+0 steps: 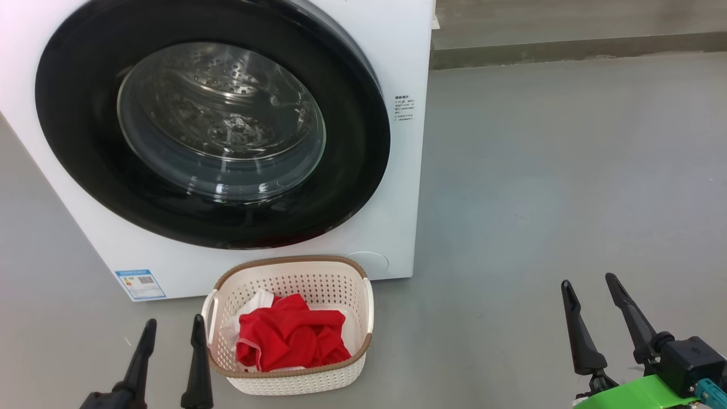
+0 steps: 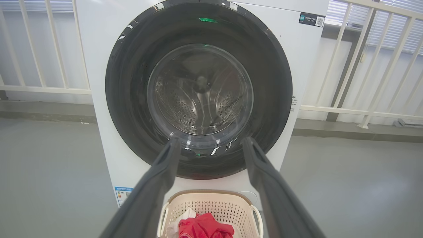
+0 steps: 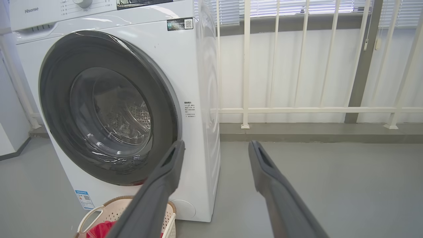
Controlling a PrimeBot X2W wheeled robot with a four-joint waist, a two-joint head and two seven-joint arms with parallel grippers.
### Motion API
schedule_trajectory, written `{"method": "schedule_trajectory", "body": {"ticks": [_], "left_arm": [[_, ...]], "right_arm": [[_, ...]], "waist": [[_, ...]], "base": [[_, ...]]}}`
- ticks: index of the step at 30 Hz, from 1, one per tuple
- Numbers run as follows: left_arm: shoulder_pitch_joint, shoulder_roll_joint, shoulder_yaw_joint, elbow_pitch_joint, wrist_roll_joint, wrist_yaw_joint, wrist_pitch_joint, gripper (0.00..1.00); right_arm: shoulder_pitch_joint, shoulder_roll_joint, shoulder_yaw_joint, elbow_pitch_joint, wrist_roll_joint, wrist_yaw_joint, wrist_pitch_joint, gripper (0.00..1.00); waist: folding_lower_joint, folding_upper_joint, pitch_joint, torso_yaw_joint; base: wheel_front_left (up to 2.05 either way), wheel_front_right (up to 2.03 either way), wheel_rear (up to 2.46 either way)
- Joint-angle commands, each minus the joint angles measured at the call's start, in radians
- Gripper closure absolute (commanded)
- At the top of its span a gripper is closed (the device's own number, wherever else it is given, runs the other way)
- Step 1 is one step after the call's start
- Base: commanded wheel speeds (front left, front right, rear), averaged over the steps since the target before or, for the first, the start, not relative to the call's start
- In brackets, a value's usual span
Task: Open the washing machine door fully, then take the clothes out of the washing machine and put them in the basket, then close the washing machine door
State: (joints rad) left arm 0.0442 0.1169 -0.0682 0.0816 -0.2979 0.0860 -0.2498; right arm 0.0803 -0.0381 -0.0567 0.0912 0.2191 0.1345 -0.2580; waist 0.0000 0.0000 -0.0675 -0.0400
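The white washing machine (image 1: 392, 187) stands ahead with its round black-rimmed door (image 1: 74, 136) flat against the front, and the steel drum shows through the glass. In front of it on the floor sits the cream basket (image 1: 295, 272), and the red clothes (image 1: 292, 338) with white trim lie inside. My left gripper (image 1: 173, 329) hangs open just left of the basket, nothing between its fingers. My right gripper (image 1: 590, 287) is open over bare floor well to the right. The left wrist view faces the door (image 2: 132, 99) and basket (image 2: 211, 201) head on; the right wrist view has the machine (image 3: 198, 82) at its left.
Grey floor (image 1: 568, 170) spreads to the right of the machine. A low kerb (image 1: 568, 48) runs along the back, with a white railing (image 3: 297, 109) above it. A blue sticker (image 1: 140, 284) marks the machine's lower left front.
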Motion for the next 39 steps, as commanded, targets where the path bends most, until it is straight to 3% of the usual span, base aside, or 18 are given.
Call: {"method": "schedule_trajectory", "body": {"ticks": [1,16,17,24,28,39], "left_arm": [[-0.012,0.007,0.041,-0.018,0.020,-0.006,-0.012,0.00],[-0.016,-0.012,0.072,-0.053,0.059,-0.035,-0.012,0.00],[0.000,-0.017,0.036,-0.027,0.052,-0.027,0.000,1.00],[0.009,-0.033,0.036,0.035,0.021,-0.029,0.014,1.00],[0.005,-0.034,0.041,0.038,-0.023,-0.035,0.026,1.00],[-0.009,-0.037,0.052,0.049,-0.143,-0.052,0.055,1.00]], "right_arm": [[-0.015,-0.012,0.021,-0.032,0.001,-0.004,-0.004,0.00],[-0.015,-0.012,0.019,-0.037,0.001,-0.004,-0.004,0.00],[0.000,0.000,-0.001,-0.007,0.000,0.000,0.000,1.00],[0.015,0.013,0.006,0.052,0.031,0.000,0.010,1.00],[0.010,0.010,0.005,0.054,0.078,0.000,0.020,1.00],[-0.009,0.005,0.004,0.064,0.204,0.000,0.050,1.00]], "waist": [[0.0000,0.0000,-0.002,-0.002],[0.0000,0.0000,0.010,-0.005],[0.0000,0.0000,0.010,-0.005],[0.0002,0.0000,0.012,-0.005],[0.0022,0.0000,0.012,-0.003],[0.0000,0.0000,0.019,0.001]], "base": [[0.00,0.00,0.00],[0.00,0.00,0.00],[0.00,0.00,0.00],[0.00,0.00,0.00],[0.00,0.00,0.00],[0.00,0.00,0.00]]}}
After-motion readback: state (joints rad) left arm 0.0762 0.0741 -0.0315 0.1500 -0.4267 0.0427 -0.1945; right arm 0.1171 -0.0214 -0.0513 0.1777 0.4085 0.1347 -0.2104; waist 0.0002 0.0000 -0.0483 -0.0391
